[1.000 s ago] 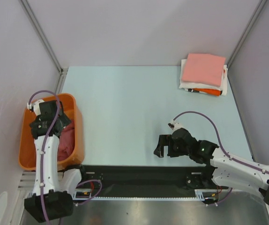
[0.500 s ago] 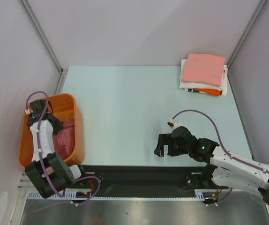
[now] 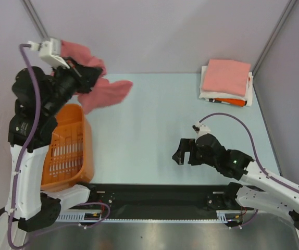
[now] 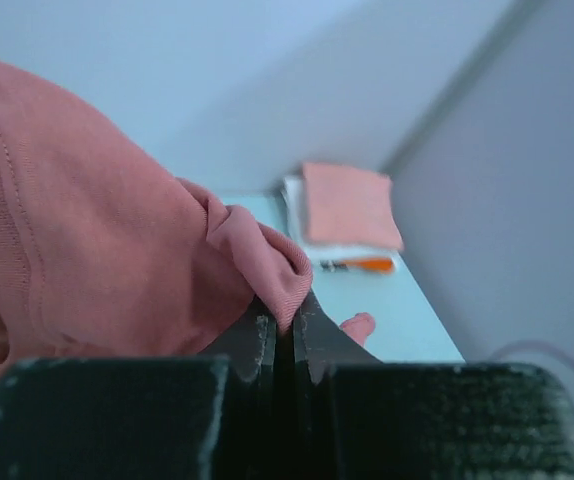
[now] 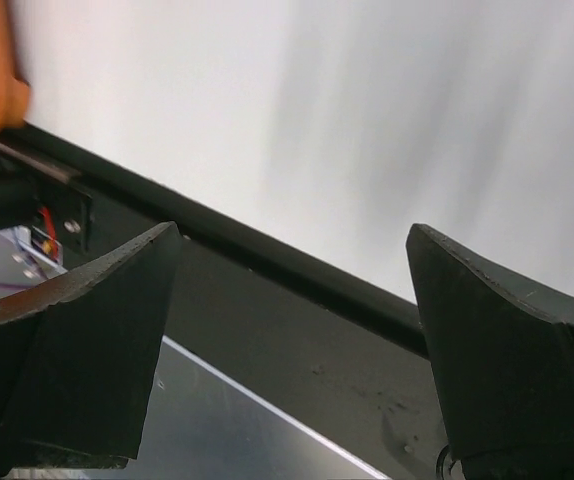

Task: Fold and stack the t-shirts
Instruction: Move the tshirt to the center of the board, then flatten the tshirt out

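Note:
My left gripper [image 3: 89,74] is raised high over the table's far left corner, shut on a fold of the dusty-red t-shirt [image 3: 105,91], which hangs from it in the air. In the left wrist view the cloth [image 4: 97,250] bunches out of the closed jaws [image 4: 285,322]. A stack of folded t-shirts [image 3: 226,82], salmon-pink on top with white and orange below, lies at the far right corner and shows in the distance [image 4: 349,210]. My right gripper [image 3: 184,152] hovers open near the table's front, nothing between its fingers [image 5: 97,330].
The orange plastic basket [image 3: 66,151] stands at the left edge of the table, with no cloth showing in it. A black strip [image 3: 154,200] runs along the near edge by the arm bases. Grey walls and metal posts close in the table.
My left gripper shut on the dusty-red t-shirt in the basket and lifted it up and toward the far left corner. The right gripper shifted slightly forward.

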